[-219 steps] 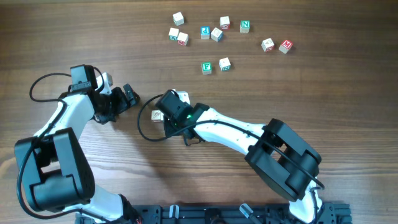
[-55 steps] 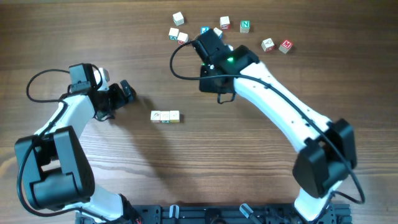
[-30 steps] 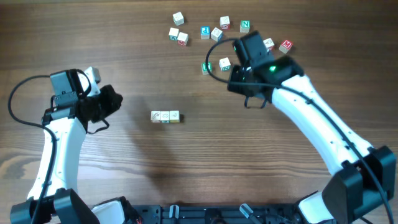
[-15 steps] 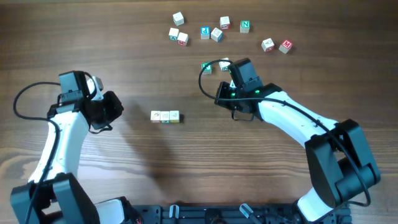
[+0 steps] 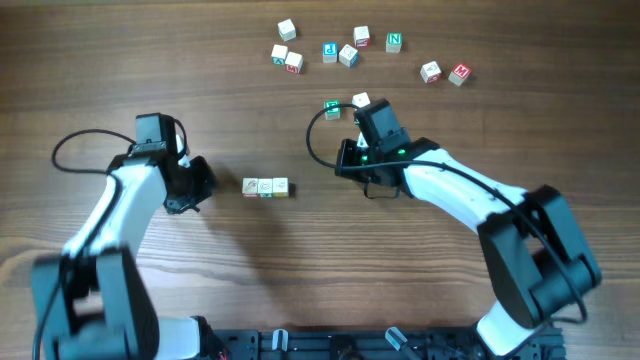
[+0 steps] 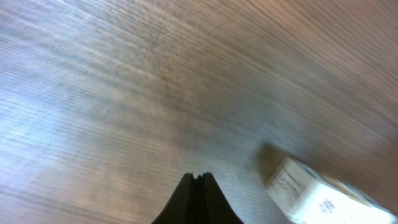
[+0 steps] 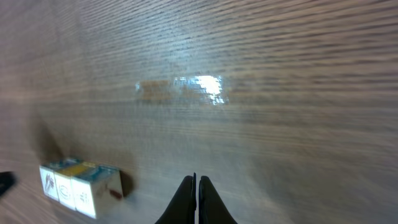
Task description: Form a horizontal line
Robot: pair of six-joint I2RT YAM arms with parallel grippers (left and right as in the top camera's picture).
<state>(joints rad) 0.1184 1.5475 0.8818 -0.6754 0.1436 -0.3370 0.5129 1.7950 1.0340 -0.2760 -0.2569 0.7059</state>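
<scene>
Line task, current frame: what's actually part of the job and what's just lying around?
Job:
horizontal line, three pale cubes touching side to side
left gripper and right gripper, both shut, holding nothing

Lying about:
green F cube
green N cube
blue-letter cube
red-faced cube
white cube

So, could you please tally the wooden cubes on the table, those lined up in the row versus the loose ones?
Cubes in the horizontal line: 3
Loose cubes: 11
Total: 14
</scene>
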